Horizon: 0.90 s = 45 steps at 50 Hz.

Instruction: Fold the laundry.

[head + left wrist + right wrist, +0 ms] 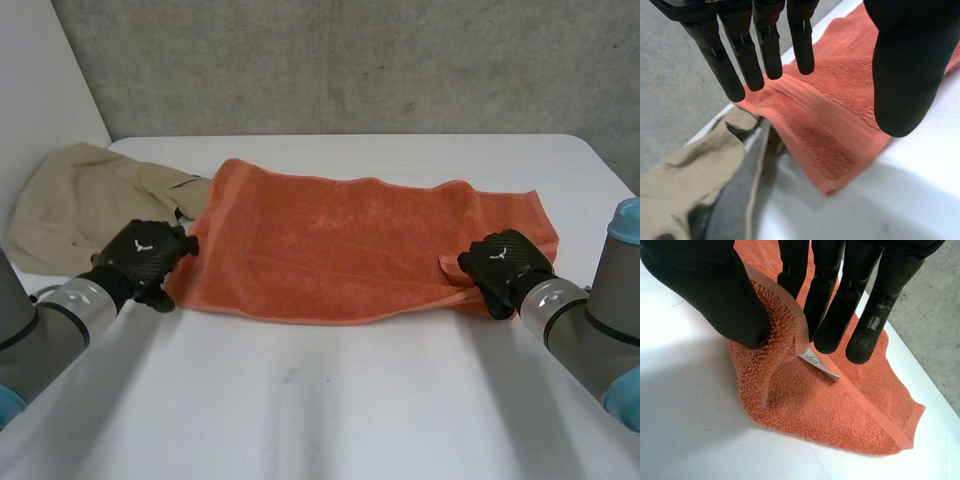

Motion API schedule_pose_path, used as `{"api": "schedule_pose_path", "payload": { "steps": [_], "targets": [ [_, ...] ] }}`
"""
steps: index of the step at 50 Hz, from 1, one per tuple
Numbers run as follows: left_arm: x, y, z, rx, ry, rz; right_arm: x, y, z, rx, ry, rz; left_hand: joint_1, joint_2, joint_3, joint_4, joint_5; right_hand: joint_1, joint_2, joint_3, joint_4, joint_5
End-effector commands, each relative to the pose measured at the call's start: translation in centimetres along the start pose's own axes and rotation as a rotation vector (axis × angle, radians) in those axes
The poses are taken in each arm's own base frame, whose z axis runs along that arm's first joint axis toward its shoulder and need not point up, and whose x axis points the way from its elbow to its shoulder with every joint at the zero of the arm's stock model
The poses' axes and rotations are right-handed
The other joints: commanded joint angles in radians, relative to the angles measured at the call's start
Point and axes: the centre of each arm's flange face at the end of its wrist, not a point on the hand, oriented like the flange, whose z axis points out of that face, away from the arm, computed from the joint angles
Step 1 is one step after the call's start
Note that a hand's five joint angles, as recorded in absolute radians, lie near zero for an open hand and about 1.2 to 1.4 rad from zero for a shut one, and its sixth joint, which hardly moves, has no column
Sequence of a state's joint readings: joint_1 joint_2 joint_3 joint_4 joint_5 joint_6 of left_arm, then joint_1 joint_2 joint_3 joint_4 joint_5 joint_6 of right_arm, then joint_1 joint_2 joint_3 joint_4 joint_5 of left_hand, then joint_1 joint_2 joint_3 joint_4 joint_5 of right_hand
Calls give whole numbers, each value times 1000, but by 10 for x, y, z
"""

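Note:
An orange towel lies spread flat across the middle of the white table. My left hand hovers over its near left corner, open, fingers straight and apart from the thumb, nothing between them; the left wrist view shows that corner lying on the table below the fingers. My right hand is at the towel's near right corner. In the right wrist view the thumb and fingers pinch a raised fold of the towel, with a small white label below the fingertips.
A beige garment lies crumpled at the table's far left, touching the towel's left edge; it shows beyond my left hand's fingertips with a grey lining. A grey wall stands behind the table.

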State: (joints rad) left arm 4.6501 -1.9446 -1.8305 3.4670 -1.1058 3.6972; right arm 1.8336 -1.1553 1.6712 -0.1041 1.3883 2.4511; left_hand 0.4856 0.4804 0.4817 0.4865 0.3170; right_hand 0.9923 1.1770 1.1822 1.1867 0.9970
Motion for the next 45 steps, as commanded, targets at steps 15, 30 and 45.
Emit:
{"api": "schedule_pose_path", "payload": {
  "steps": [15, 30, 45],
  "targets": [
    [23, 16, 29, -18, 77, -6, -3, 2, -1, -6, -8, 3, 112, 118, 116, 111, 106, 404, 219, 214, 210, 225],
    [31, 17, 46, 5, 99, 11, -6, 6, 1, -17, -19, 3, 271, 276, 275, 270, 265, 404, 219, 214, 210, 225],
    [27, 17, 62, -7, 37, 38, -3, 7, 1, -23, -9, 6, 911, 916, 915, 910, 905, 404, 219, 214, 210, 225]
  ]
}}
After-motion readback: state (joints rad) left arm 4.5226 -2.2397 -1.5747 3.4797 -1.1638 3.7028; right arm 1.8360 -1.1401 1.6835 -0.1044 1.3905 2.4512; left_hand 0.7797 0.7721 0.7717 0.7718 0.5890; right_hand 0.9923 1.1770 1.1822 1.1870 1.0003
